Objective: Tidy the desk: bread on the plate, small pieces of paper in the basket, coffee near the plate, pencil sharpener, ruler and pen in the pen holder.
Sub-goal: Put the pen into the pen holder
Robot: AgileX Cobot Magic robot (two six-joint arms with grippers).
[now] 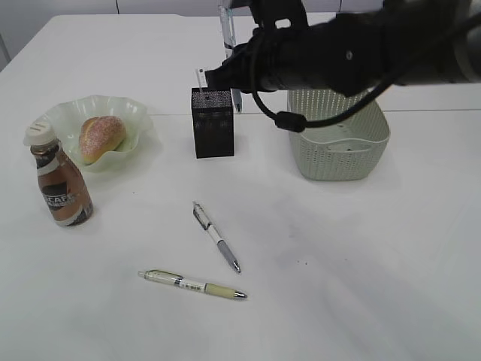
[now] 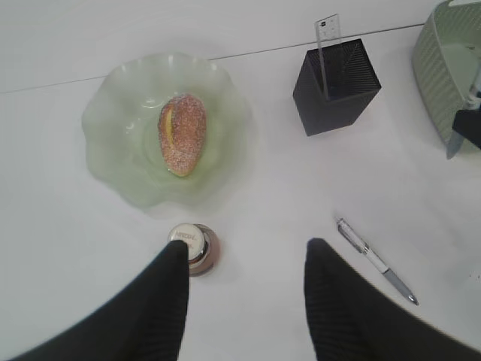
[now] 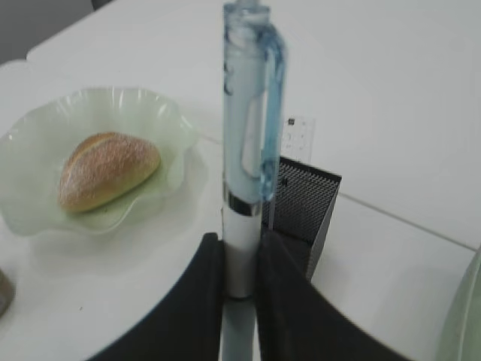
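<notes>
Blue pen (image 3: 252, 113) upright, pinched low on its barrel between right fingers (image 3: 199, 293), just beside holder (image 1: 213, 122) with ruler (image 2: 328, 41) inside; left gripper (image 2: 248, 259) spread, empty, over coffee (image 1: 58, 180), label partly reading "CAFE"; bread (image 1: 101, 137) on plate (image 1: 139, 113); two pens (image 1: 216, 235) loose on desk (image 1: 338, 263); basket (image 1: 338, 143) near.

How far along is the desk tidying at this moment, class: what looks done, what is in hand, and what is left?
Done: the bread lies on the plate, the coffee stands beside it, and the ruler is in the pen holder. In hand: the right gripper is shut on a light blue pen above the holder. Left: two pens on the desk. The basket contents are unclear.
</notes>
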